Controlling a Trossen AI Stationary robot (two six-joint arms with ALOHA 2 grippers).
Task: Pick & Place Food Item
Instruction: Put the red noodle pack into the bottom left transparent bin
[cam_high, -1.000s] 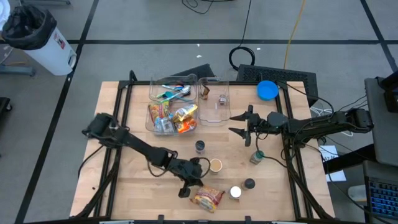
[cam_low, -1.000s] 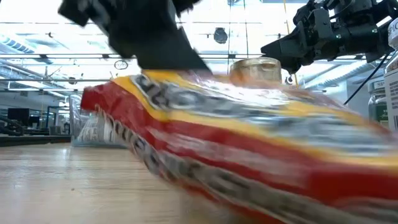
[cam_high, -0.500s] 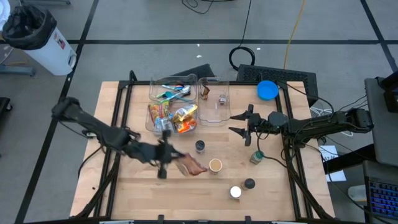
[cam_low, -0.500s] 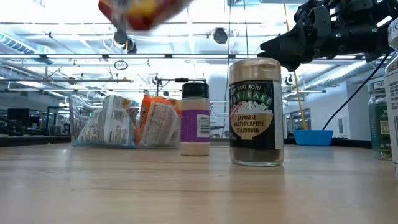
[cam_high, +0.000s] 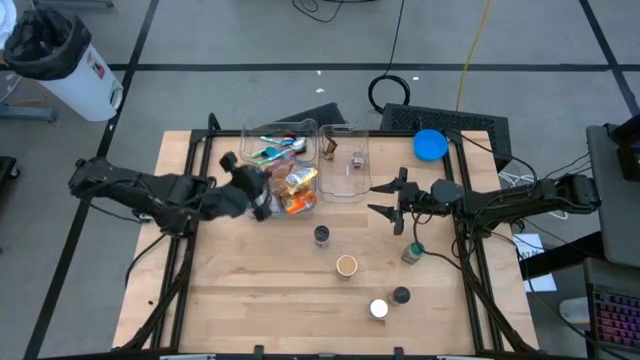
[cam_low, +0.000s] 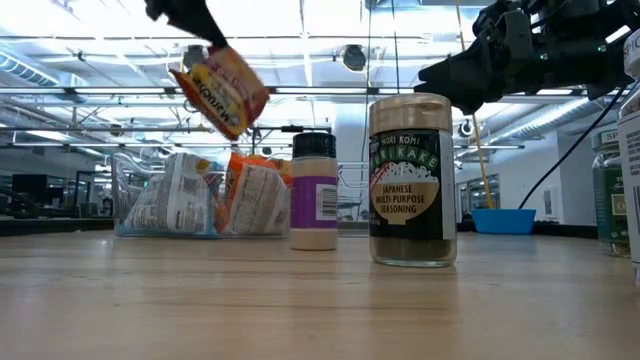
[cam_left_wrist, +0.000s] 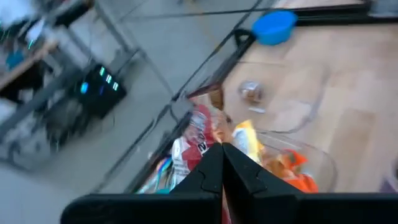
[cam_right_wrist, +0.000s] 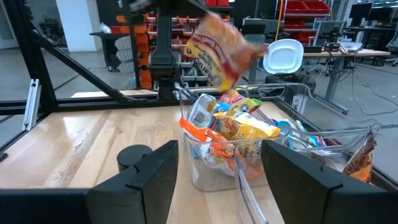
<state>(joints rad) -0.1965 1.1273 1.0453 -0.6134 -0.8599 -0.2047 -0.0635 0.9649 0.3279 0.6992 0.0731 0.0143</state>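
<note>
A red and yellow snack packet (cam_low: 220, 88) hangs in the air with my left gripper (cam_low: 195, 30) shut on its top. In the high view that gripper (cam_high: 262, 200) is at the near left side of a clear bin (cam_high: 277, 185) full of snack packs. From the right wrist view, the packet (cam_right_wrist: 217, 50) hangs above the bin (cam_right_wrist: 249, 146). My right gripper (cam_high: 385, 200) stands open to the right of the bins, holding nothing. My left gripper pinches the packet's upper end (cam_low: 198, 58) between its two shut fingers, coming at it from the table's left at a downward slant. The packet hangs tilted below the fingers, lifted clear of the table, beside and above the bin's near rim.
A second clear bin (cam_high: 345, 165) stands right of the full one, and a blue bowl (cam_high: 430, 145) sits at the far right. Several spice jars stand mid-table, among them a dark-lidded one (cam_high: 321, 235), a tan-lidded one (cam_high: 346, 265) and another (cam_high: 412, 252).
My left gripper has picked the packet up off the table near the front edge. It has carried it up and toward the far left, over to the full bin, tipping from pointing down to a shallower slant. The packet now hangs clear.
</note>
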